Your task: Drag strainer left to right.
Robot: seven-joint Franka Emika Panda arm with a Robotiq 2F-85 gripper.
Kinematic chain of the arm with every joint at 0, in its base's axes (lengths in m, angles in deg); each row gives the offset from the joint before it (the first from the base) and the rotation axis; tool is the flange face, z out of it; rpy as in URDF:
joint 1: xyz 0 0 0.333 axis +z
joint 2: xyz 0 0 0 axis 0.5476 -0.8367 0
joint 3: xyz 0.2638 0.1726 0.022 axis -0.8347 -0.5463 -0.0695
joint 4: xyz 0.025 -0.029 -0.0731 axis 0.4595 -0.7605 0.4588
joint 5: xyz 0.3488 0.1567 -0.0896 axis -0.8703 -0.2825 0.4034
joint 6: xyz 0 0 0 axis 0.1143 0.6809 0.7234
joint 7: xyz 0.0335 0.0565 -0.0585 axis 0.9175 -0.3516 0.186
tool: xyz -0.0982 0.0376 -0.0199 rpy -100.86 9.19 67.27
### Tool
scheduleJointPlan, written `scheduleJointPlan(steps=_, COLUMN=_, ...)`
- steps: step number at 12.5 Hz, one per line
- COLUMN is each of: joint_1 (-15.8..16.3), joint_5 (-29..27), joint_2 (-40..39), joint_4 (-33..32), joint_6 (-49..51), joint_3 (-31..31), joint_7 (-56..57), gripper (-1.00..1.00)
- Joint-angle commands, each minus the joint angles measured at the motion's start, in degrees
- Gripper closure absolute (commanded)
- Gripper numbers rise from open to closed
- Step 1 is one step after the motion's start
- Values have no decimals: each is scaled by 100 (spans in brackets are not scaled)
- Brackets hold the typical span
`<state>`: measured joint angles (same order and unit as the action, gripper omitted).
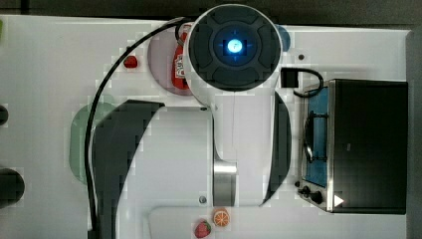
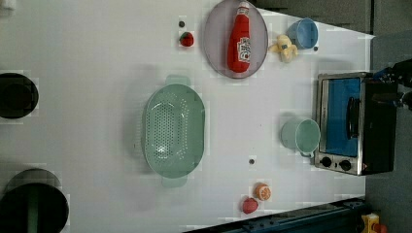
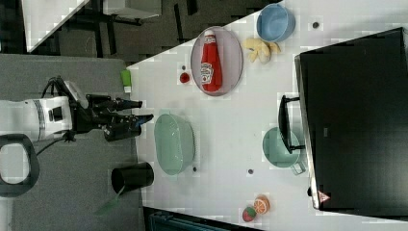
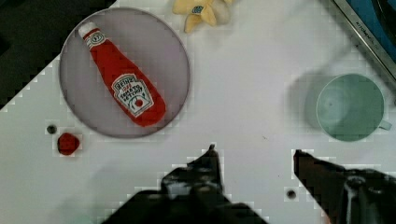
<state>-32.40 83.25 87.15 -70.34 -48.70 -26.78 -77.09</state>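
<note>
Two dark fingers [image 4: 212,172] of the gripper [image 4: 254,163] stood well apart, holding nothing, above bare table [image 2: 97,73]. The pale mint-green oval plastic strainer [image 2: 173,130] sat mid-table in the left view, near the edge in the right view. The likeliest trouble: a shallow hook on the wide rim slipping off — or the strainer sliding into the small mint-green cup [image 2: 301,137] beside the toaster oven [image 2: 352,124]. Between strainer and cup lay open white surface, with the grey plate [image 2: 214,39] bearing a red ketchup bottle [image 2: 240,38] off to one side.
</note>
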Motion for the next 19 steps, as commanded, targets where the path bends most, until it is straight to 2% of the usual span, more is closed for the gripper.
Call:
scheduleJointPlan(steps=1, joint_1=-235, joint_5=49, joint_2=1252, joint_4=-93, joint_6=1024, joint_3=146, joint_7=-816, gripper=-60)
scheduleJointPlan(steps=3, joint_1=-182, joint_5=-3, joint_2=1247, joint_4=-94, joint_6=969, joint_3=52, joint_7=-816, gripper=-99)
scheduleJointPlan(steps=8, joint_1=143, joint_5=-282, joint_2=1070, joint_4=-98, joint_6=957, joint_3=-1030, joint_7=-1236, gripper=-100)
scheduleJointPlan(steps=10, joint_1=182, joint_5=-281, joint_2=915, joint_4=-119, joint_6=897, joint_3=-1596, joint_7=-2161, gripper=-100)
scheduleJointPlan(steps=14, joint_1=191, joint_5=-274, joint_2=427, joint_4=-334, joint_6=230, joint_3=-2621, joint_7=-4764, gripper=-100)
scheduleJointPlan(steps=17, joint_1=201, joint_5=-212, joint_2=-99, joint_4=-796, joint_6=-878, joint_3=-3173, joint_7=-6626, gripper=-100)
scheduleJointPlan(steps=19, joint_1=223, joint_5=-56, joint_2=-458, joint_4=-1227, joint_6=-1760, joint_3=-3350, joint_7=-7363, gripper=-100)
